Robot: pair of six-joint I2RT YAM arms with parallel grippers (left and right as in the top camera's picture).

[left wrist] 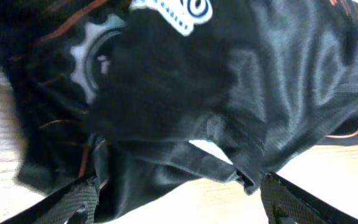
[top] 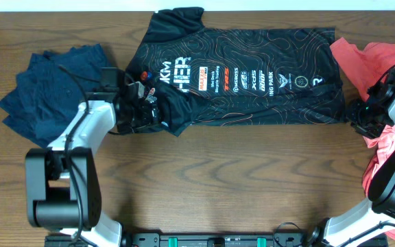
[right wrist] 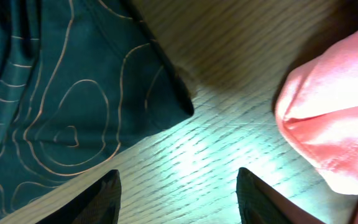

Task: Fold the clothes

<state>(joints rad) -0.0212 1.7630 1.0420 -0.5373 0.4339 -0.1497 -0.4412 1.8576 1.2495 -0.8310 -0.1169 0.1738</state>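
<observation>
The black jersey (top: 252, 75) with orange contour lines and white logos lies spread across the far middle of the table. My left gripper (top: 145, 110) is at the jersey's near left edge. In the left wrist view its fingers (left wrist: 179, 190) are wide apart, with bunched jersey cloth (left wrist: 229, 93) just beyond and between them. My right gripper (top: 361, 113) is open over bare wood beside the jersey's near right corner (right wrist: 55, 93). Its fingers (right wrist: 178, 183) hold nothing.
Navy-blue garments (top: 53, 89) lie in a pile at the far left, behind my left arm. Coral-pink shirts (top: 382, 68) lie at the right edge, close to my right gripper, and show in the right wrist view (right wrist: 328, 118). The wooden table (top: 238, 178) shows bare at the front.
</observation>
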